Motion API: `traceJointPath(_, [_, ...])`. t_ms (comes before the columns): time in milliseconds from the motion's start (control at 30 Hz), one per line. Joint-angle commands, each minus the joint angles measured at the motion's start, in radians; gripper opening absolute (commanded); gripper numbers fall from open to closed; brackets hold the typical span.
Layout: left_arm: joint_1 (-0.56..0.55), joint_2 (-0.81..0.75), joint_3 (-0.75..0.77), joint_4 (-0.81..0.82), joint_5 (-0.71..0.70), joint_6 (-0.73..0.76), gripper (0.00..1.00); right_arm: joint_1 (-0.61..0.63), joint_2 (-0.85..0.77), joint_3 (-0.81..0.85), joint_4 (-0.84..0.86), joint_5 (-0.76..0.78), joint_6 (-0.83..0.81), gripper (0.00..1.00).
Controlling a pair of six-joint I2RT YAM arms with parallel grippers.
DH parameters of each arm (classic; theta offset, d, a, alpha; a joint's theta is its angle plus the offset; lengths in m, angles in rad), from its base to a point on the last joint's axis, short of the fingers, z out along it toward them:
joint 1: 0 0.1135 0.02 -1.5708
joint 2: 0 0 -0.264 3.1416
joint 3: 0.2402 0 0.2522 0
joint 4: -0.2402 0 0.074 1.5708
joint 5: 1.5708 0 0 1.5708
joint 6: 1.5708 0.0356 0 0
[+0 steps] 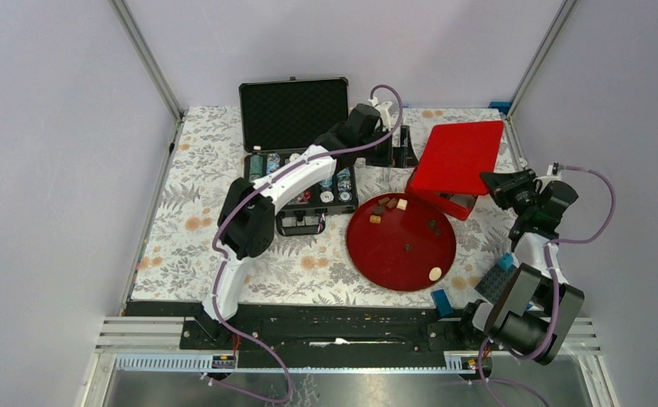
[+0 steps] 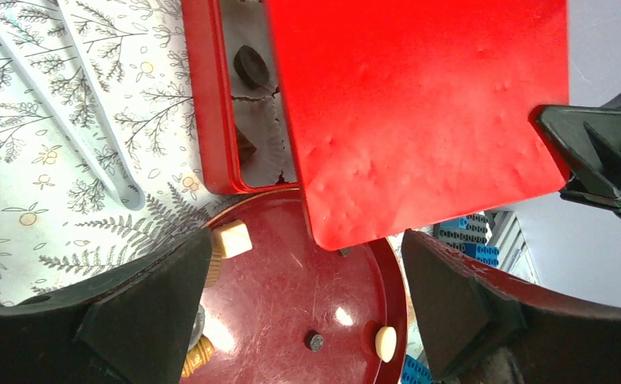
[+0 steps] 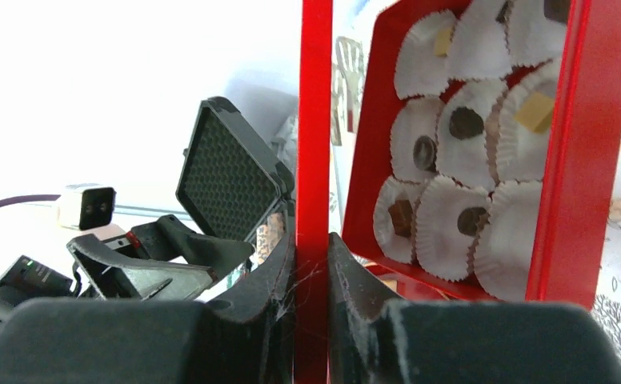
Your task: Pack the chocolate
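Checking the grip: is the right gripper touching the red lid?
Touching. The right wrist view shows the right gripper with its fingers pressed against both faces of the red lid, no gap.

The chocolate [image 1: 402,203] is divided between two places. Loose pieces lie scattered on the round dark red plate [image 1: 393,267]: brown, tan and cream cubes clustered near its far left rim, small dark pieces toward the middle and right, and one cream oval [image 1: 434,273] at the near rim. Further pieces, dark rounds and tan squares, sit singly in white paper cups [image 3: 439,240] inside the open red box [image 3: 571,160].
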Motion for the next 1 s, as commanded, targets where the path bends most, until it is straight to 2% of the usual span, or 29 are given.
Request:
traceJointPath(0, [0.013, -0.031, 0.014, 0.034, 0.062, -0.019, 0.96, -0.001, -0.048, -0.067, 0.326, 0.069, 0.085, 0.00])
traceJointPath(100, [0.017, -0.007, 0.034, 0.019, 0.074, -0.020, 0.96, 0.001, -0.014, -0.085, 0.387, 0.095, 0.097, 0.00])
traceJointPath(267, [0.016, 0.046, 0.073, 0.010, 0.090, -0.036, 0.96, 0.001, 0.093, -0.134, 0.607, 0.137, 0.192, 0.00])
traceJointPath(533, [0.016, 0.099, 0.116, 0.000, 0.088, -0.044, 0.96, 0.005, 0.338, -0.145, 0.948, 0.093, 0.373, 0.00])
traceJointPath(967, [0.017, 0.170, 0.163, 0.019, 0.070, -0.071, 0.96, 0.006, 0.496, -0.212, 1.049, 0.045, 0.378, 0.00])
